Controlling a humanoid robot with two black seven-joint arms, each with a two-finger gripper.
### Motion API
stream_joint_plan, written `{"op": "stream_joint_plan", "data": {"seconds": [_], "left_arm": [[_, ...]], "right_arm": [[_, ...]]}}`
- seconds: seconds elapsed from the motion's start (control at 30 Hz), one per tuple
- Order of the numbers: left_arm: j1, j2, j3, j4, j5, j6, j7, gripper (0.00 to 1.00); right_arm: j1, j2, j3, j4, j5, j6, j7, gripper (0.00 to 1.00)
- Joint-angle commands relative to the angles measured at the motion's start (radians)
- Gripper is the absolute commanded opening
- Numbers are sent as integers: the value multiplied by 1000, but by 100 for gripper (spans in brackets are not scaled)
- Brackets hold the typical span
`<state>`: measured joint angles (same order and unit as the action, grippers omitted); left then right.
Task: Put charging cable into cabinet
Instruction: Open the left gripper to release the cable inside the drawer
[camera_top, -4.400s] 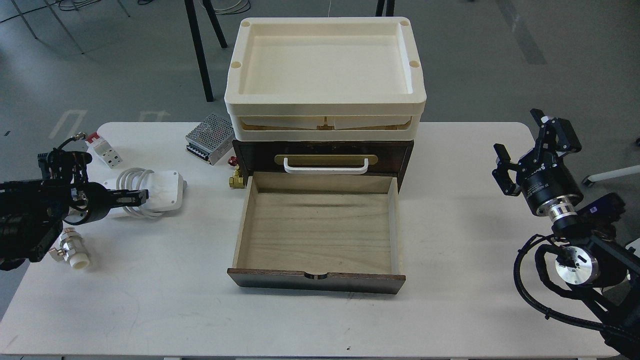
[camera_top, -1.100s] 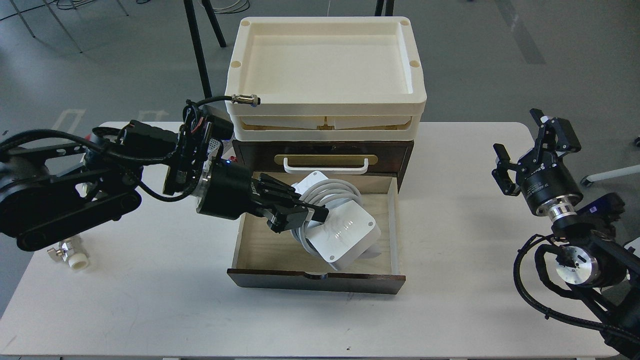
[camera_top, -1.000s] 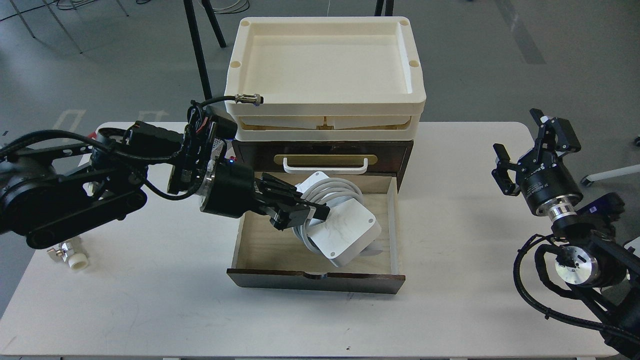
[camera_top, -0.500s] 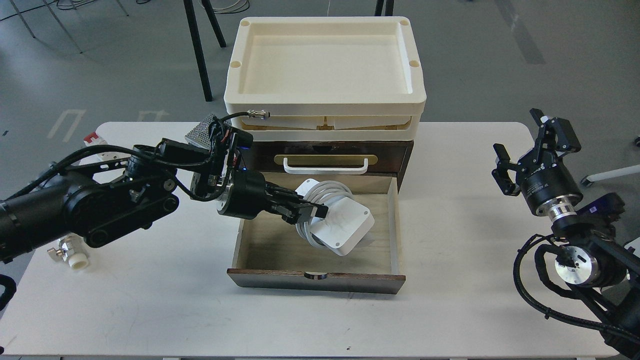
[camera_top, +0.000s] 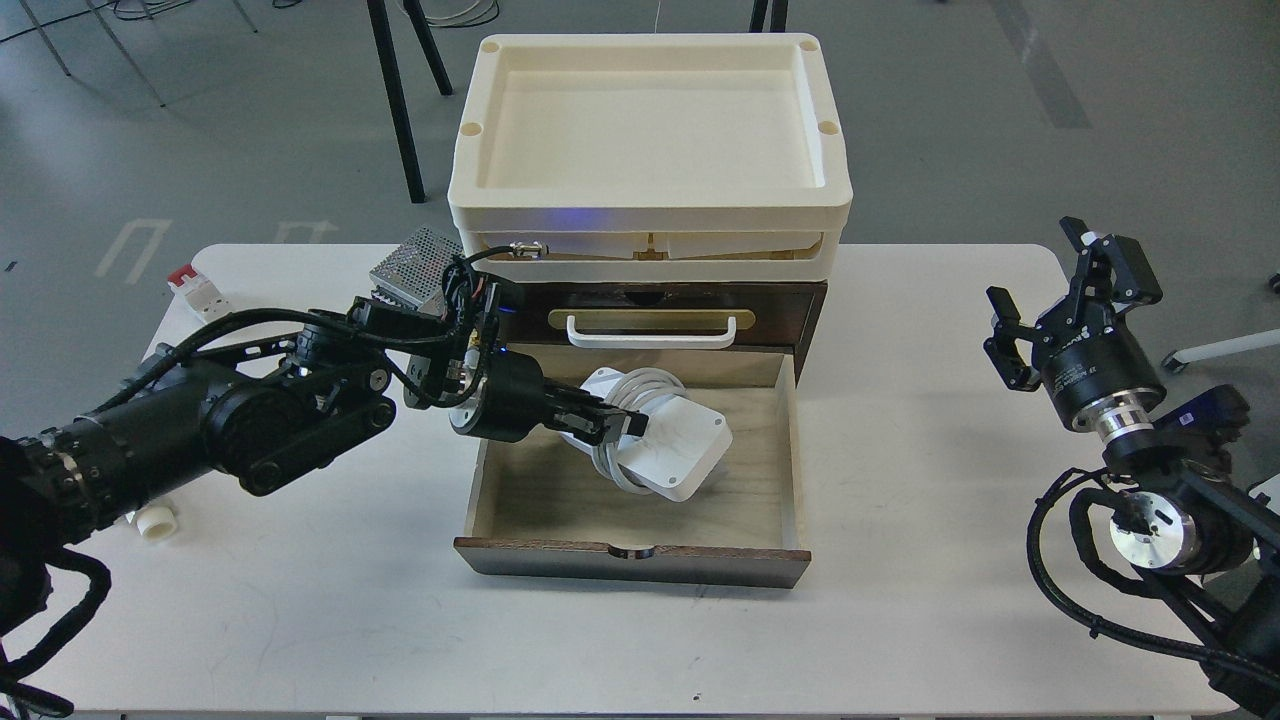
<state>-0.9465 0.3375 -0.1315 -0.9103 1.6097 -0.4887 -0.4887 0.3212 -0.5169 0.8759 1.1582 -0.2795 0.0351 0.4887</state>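
Observation:
The charging cable (camera_top: 672, 448), a flat white adapter with a pale cord looped round its middle, hangs tilted inside the open pale wood drawer (camera_top: 520, 505) of the dark-brown cabinet (camera_top: 810, 300). My left gripper (camera_top: 612, 426) reaches in over the drawer's left wall and is shut on the cable's cord. Whether the adapter touches the drawer floor I cannot tell. My right gripper (camera_top: 1040, 300) is open and empty, held above the table's right end, far from the cabinet.
Cream trays (camera_top: 480, 190) are stacked on the cabinet. A perforated metal power supply box (camera_top: 410, 265) sits left of it. A white block with a red tab (camera_top: 195, 287) lies at the far left. A white fitting (camera_top: 155, 522) lies by the left edge. A white handle (camera_top: 650, 336) sits above the drawer.
My left gripper carried the cable from the table's left side to over the drawer, then lowered it into the drawer. The right arm has not moved.

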Motion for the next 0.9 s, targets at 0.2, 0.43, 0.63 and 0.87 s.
{"op": "stream_joint_plan", "data": {"seconds": [0.2,0.43,0.63,0.87], "left_arm": [[12,-23,30,62,-4,0,0,37],[3,-17,13,50,-13,0,0,60],[-2,-3,-34,15,-27,0,0,70],[-2,123,-92,-105,-30,0,0,75]], "right_arm": [[1,0,0,0,0,-1,0,99],[-1,0,0,0,0,0,0,99],[1,0,2,-2,-1,0,0,99],[1,0,2,0,0,0,0,99]]}}
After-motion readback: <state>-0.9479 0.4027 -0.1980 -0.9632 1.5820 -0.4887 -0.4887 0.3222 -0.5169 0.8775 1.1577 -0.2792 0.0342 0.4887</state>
